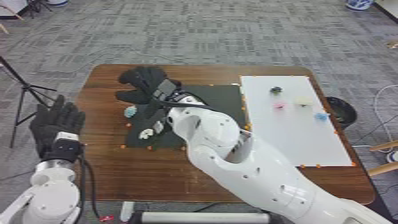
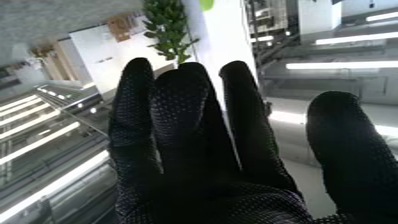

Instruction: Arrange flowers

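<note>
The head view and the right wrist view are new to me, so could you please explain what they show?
This is a two-armed white robot with gloved hands. The head view looks down: its right hand is above the far left of a wooden table, its left hand by the left edge. A white flower lies on a black mat; a white sheet bears pink, cream, light-blue and dark flowers. The right wrist view looks past straight fingers; I see nothing held.

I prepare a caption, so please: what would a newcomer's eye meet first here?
Probably the big white right arm slanting across the table, its black hand at the dark mat's far left corner. Next, the white sheet on the table's right, where small flowers stand out, one of them pink.
</note>
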